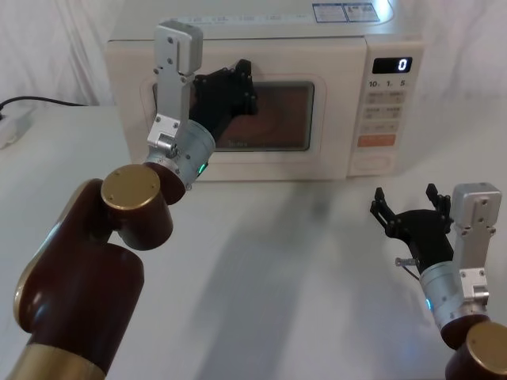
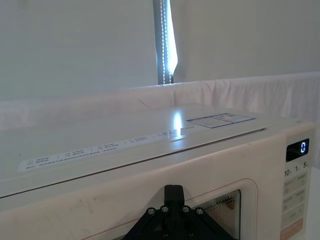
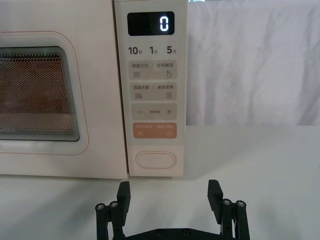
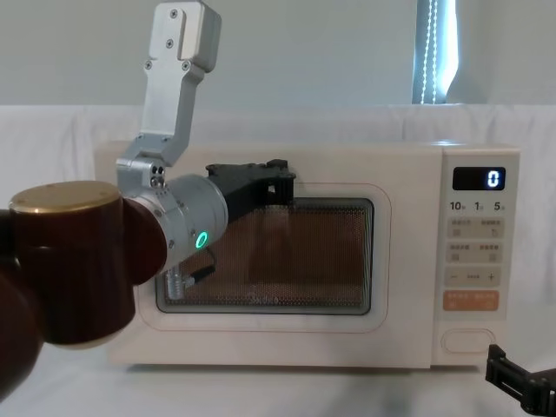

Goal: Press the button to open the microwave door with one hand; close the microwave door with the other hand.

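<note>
The microwave door [image 1: 238, 161] [image 4: 261, 334] [image 3: 50, 160] is slightly ajar, its dark mesh window facing me. My left gripper [image 1: 244, 75] [image 4: 282, 184] [image 2: 173, 192] is raised against the door's upper left part, fingers together, with nothing held. The button [image 1: 372, 163] [image 3: 156, 160] [image 4: 466, 340], a cream oval, sits at the bottom of the control panel under the orange key. My right gripper [image 1: 405, 203] [image 3: 170, 192] [image 4: 521, 375] hovers low over the table a short way in front of the button, open and apart from it.
The microwave's display [image 1: 391, 65] reads 0. A black cable [image 1: 40, 100] runs to a white object at the table's far left edge. White cloth covers the table [image 1: 301, 269] between my arms, and a curtain hangs behind.
</note>
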`<state>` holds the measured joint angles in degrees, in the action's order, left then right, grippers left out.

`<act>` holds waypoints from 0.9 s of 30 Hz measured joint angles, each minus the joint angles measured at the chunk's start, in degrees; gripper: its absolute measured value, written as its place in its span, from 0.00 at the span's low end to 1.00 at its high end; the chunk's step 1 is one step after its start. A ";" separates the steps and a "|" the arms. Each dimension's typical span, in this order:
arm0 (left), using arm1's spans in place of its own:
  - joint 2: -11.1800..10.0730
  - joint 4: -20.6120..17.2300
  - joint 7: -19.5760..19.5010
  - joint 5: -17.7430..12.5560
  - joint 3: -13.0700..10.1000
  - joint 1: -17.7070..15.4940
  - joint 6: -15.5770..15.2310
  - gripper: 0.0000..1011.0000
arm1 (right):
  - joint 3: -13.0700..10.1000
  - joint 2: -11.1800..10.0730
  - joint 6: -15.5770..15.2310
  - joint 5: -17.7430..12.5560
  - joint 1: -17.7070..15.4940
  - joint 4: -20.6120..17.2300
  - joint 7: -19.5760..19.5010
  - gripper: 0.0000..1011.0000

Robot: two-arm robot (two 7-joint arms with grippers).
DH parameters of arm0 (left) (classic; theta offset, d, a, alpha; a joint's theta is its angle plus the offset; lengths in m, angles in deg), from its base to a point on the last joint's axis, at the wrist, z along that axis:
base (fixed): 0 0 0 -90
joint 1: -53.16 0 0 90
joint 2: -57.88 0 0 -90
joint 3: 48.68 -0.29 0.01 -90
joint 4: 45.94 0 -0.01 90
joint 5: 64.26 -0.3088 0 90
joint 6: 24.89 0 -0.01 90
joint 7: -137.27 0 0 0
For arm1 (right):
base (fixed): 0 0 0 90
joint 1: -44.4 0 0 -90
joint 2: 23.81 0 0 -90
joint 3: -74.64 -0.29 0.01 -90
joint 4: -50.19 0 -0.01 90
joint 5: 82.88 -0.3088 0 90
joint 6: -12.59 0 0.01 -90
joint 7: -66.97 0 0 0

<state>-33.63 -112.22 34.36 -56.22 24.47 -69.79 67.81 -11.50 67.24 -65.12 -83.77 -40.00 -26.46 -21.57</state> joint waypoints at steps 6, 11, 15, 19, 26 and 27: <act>0.15 0.47 -0.33 0.21 -0.10 -0.28 0.22 0.00 | 0.00 0.00 0.00 0.00 0.00 0.00 0.00 0.99; 0.16 0.50 -0.40 0.33 -0.16 -0.35 0.24 0.00 | 0.00 0.00 0.00 0.00 0.00 0.00 0.00 0.99; 0.19 0.53 -0.40 0.36 -0.17 -0.44 0.23 0.00 | 0.00 0.00 0.00 0.00 0.00 0.00 0.00 0.99; 0.24 0.56 -0.39 0.39 -0.27 -0.57 0.17 0.00 | 0.02 0.00 0.00 0.00 0.00 0.00 0.00 0.99; 0.25 0.49 -0.42 0.39 -0.31 -0.58 0.12 0.00 | 0.01 0.01 0.00 0.00 0.00 0.00 0.00 0.99; 0.25 0.48 -0.43 0.40 -0.31 -0.57 0.12 0.00 | 0.00 0.00 0.00 0.00 0.00 0.00 0.00 0.99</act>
<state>-33.38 -111.74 33.93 -55.82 24.16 -70.36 67.93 -11.49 67.25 -65.12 -83.78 -40.00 -26.46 -21.57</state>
